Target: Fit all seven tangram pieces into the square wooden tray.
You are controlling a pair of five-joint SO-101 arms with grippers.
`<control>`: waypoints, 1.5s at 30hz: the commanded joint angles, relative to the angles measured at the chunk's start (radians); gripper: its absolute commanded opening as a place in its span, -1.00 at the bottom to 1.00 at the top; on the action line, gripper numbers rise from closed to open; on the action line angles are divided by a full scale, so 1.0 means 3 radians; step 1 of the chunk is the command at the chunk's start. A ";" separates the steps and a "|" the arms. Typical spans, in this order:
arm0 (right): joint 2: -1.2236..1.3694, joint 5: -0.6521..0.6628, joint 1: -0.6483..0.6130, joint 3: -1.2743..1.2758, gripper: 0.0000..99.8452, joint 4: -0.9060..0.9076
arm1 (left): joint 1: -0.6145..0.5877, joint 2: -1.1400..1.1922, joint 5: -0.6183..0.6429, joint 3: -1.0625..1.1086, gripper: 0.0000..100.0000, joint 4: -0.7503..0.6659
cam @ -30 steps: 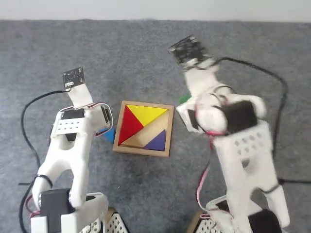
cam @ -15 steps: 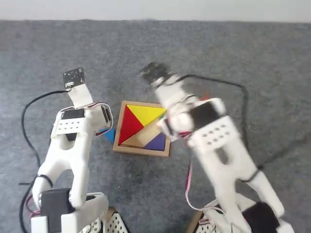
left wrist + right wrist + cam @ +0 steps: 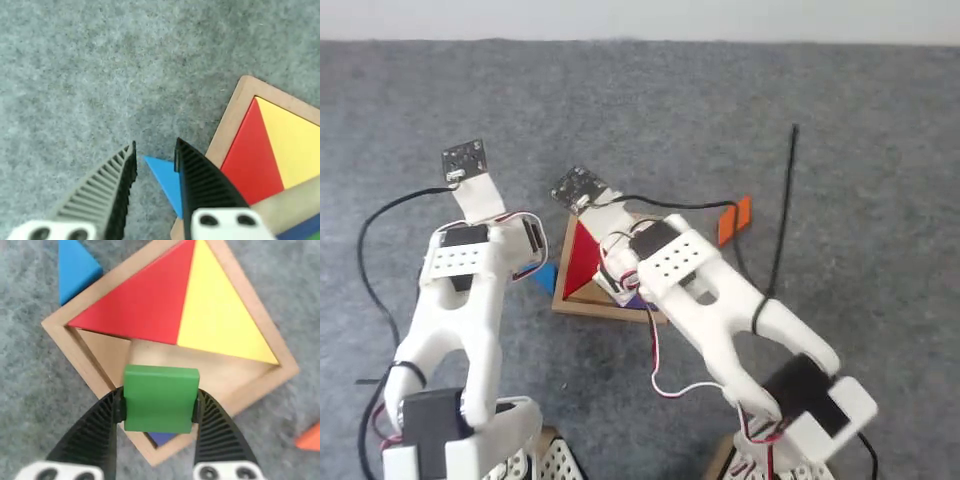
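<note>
The right arm (image 3: 705,295) has been swung from the worktop (image 3: 860,120) on the right of the square wooden tray (image 3: 582,305) to a place above it. The green piece (image 3: 159,399), gripped between the fingers (image 3: 107,422) of the right gripper (image 3: 159,407), has been carried along and is now held over the tray's bare wood. The yellow and purple pieces have been covered in the high view. An orange piece (image 3: 734,220) has been uncovered to the right of the tray.
</note>
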 commanded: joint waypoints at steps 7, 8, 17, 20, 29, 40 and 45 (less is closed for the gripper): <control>0.0217 -0.0031 -0.0176 -0.0164 -0.88 -0.0115 | -0.0005 -0.0138 -0.0036 -0.0028 -0.75 -0.0005; 0.0263 -0.0031 -0.0182 -0.0194 -0.83 -0.0120 | -0.0005 -0.0138 -0.0036 -0.0023 -0.75 -0.0005; 0.0499 -0.0005 -0.0171 -0.0363 -0.49 -0.0079 | -0.0010 -0.0138 -0.0036 -0.0018 -0.75 -0.0005; 0.0381 -0.0005 -0.0171 -0.0363 -0.43 0.0023 | -0.0010 -0.0138 -0.0036 -0.0018 -0.75 -0.0005; -0.0422 0.0220 0.0141 -0.0164 -0.33 0.0514 | -0.0015 -0.0138 -0.0036 -0.0018 -0.75 -0.0005; -0.1066 0.0496 0.1327 0.0578 -0.43 0.0263 | -0.0005 -0.0138 -0.0036 -0.0018 -0.75 -0.0005; -0.1000 0.0348 0.1005 0.0757 -0.62 -0.0171 | -0.0010 -0.0138 -0.0036 -0.0018 -0.75 -0.0005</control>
